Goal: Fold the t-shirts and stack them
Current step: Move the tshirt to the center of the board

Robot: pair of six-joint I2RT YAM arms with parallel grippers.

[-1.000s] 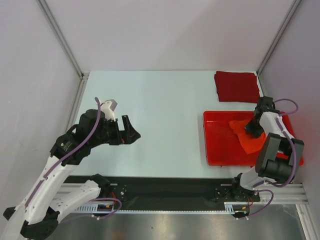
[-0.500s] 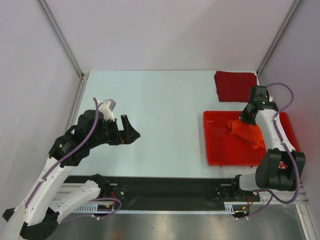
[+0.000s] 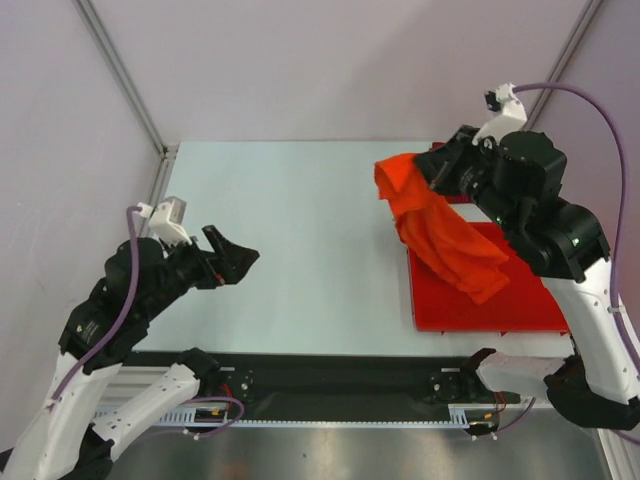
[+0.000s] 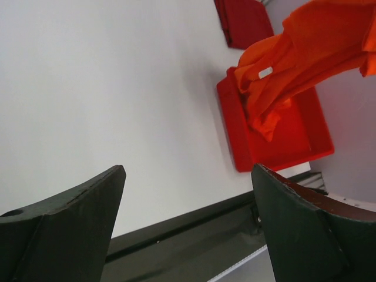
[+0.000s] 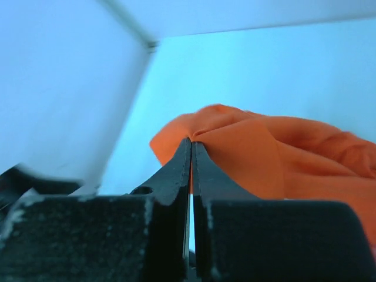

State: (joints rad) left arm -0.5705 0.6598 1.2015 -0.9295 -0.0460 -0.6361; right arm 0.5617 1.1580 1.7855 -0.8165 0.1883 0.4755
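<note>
The orange t-shirt [image 3: 445, 240] hangs in the air, pinched at its top by my right gripper [image 3: 430, 178], which is shut on it above the tray's far left corner. Its lower end dangles over the red tray [image 3: 450, 305]. In the right wrist view the fingers [image 5: 176, 170] meet on a fold of the orange cloth [image 5: 264, 158]. The dark red t-shirt [image 4: 244, 20] lies folded at the table's far right corner, mostly hidden behind the right arm in the top view. My left gripper [image 3: 235, 262] hovers open over the table's left side, holding nothing [image 4: 188, 170].
The red plastic tray [image 4: 294, 144] sits on the table at the right, near the front edge. White walls with metal corner posts [image 3: 125, 75] enclose the table on three sides. A black rail [image 3: 330, 375] runs along the near edge.
My right gripper shut on the orange t-shirt in the tray and lifted it up and to the left. The left arm shifted slightly left and upward.
</note>
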